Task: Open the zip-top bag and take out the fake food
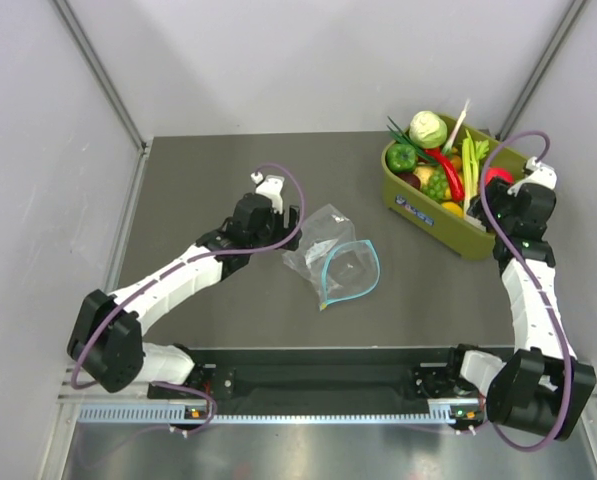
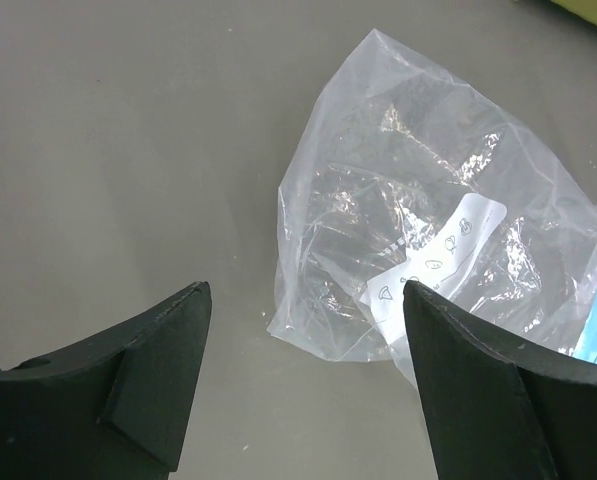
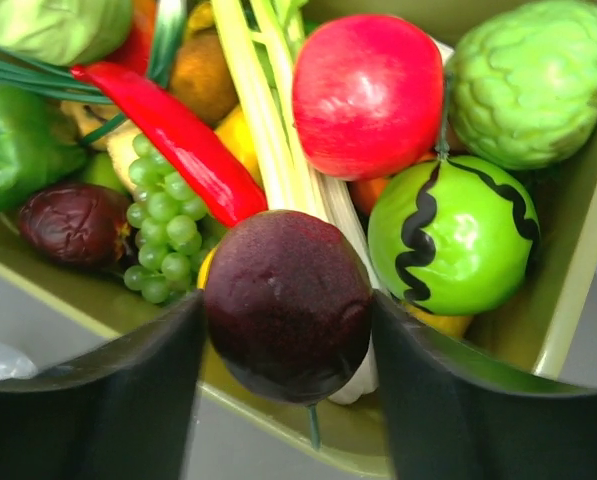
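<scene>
The clear zip-top bag point(image 1: 326, 255) lies crumpled in the middle of the table, its teal zip mouth point(image 1: 363, 272) gaping open; nothing shows inside it. In the left wrist view the bag point(image 2: 428, 220) lies just ahead. My left gripper point(image 1: 290, 228) is open and empty at the bag's left edge point(image 2: 303, 290). The pale green cabbage point(image 1: 428, 127), red chili point(image 1: 449, 172) and green bell pepper point(image 1: 401, 157) lie in the olive tub point(image 1: 440, 216). My right gripper point(image 3: 288, 305) is partly open around a dark purple round fruit point(image 3: 278, 270) over the tub's near rim.
The tub point(image 3: 568, 290) at the back right is full: red apple point(image 3: 368, 95), striped green melon point(image 3: 453, 240), green grapes point(image 3: 163, 220), celery stalks point(image 3: 263, 110), a bumpy green fruit point(image 3: 533, 80). Grey walls enclose the table on three sides.
</scene>
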`<state>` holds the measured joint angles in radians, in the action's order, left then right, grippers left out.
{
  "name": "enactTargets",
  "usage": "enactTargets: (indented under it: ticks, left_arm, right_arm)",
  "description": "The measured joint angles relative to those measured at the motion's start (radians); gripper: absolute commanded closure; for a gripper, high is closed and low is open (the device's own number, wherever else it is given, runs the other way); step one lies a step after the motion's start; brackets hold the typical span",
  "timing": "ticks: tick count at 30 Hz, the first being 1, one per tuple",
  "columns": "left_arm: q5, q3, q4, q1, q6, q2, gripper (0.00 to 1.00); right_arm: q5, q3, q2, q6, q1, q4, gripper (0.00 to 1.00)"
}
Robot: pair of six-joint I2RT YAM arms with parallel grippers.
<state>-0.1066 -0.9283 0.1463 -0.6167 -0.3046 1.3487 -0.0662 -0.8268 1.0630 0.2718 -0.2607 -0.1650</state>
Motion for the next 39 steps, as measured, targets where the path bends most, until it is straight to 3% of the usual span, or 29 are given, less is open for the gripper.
enactTargets:
  ticks: [1, 2, 5, 7, 12, 22, 30, 39]
  left_arm:
    - [0.0, 0.0, 0.001, 0.0, 0.001, -0.004, 0.18]
    - [-0.002, 0.0, 0.004, 0.0, 0.002, -0.008, 0.18]
    - [-0.007, 0.0, 0.013, 0.0, 0.005, -0.015, 0.17]
    - [-0.008, 0.0, 0.018, 0.0, 0.006, -0.018, 0.17]
    - [-0.012, -0.001, 0.038, 0.0, 0.008, -0.031, 0.16]
    - [-0.114, -0.103, 0.094, 0.0, 0.008, -0.098, 0.14]
    - [-0.219, -0.161, 0.128, 0.0, 0.019, -0.199, 0.12]
    - [-0.313, -0.167, 0.153, 0.0, 0.044, -0.322, 0.11]
  right_arm:
    - [0.003, -0.001, 0.007, -0.002, -0.005, 0.0, 0.28]
    - [0.005, -0.005, 0.015, -0.006, -0.006, -0.005, 0.16]
    - [0.008, -0.014, 0.029, -0.009, -0.011, -0.011, 0.05]
    - [0.008, -0.014, 0.024, -0.01, -0.011, -0.018, 0.03]
    - [-0.006, -0.014, -0.038, -0.011, -0.011, -0.031, 0.02]
    - [-0.184, -0.055, -0.213, -0.021, 0.026, -0.046, 0.01]
    - [-0.144, -0.056, -0.242, -0.071, 0.22, -0.143, 0.0]
    - [-0.125, -0.056, -0.278, -0.089, 0.229, -0.167, 0.0]
